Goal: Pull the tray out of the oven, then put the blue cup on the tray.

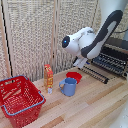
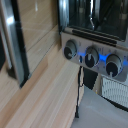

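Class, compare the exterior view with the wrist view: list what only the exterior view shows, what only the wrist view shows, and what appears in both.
Only the exterior view shows the blue cup, the red bowl, the red basket, an orange carton and the robot arm.

Only the wrist view shows three control knobs on the oven's front panel, lit blue between them, and a dark cable hanging below.

Both show the oven and the light wooden table. The gripper's fingers are visible only in the exterior view.

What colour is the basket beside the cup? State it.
The basket is red, with an open grid pattern on its walls; the exterior view shows it best.
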You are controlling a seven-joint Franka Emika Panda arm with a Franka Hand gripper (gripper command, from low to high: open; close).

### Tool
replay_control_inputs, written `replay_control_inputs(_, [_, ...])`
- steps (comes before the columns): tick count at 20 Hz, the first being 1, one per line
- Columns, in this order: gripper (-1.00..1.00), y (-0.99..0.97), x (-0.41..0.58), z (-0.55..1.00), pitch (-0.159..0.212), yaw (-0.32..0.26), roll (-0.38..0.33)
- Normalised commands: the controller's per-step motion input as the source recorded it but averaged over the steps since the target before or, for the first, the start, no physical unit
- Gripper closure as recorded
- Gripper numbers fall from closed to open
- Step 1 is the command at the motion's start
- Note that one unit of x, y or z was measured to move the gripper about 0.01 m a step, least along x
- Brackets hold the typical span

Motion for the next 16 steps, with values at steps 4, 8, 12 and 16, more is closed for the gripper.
replay_control_inputs(4, [-1.00, -0.73, 0.359, 0.10, -0.084, 0.000, -0.140])
replay_control_inputs(8, [-1.00, -0.75, 0.554, 0.00, 0.005, 0.000, -0.112])
replay_control_inputs(12, [-1.00, -0.77, 0.424, 0.00, 0.029, 0.000, -0.122])
replay_control_inputs(16, [-1.00, -0.72, 0.069, -0.10, 0.009, 0.000, -0.032])
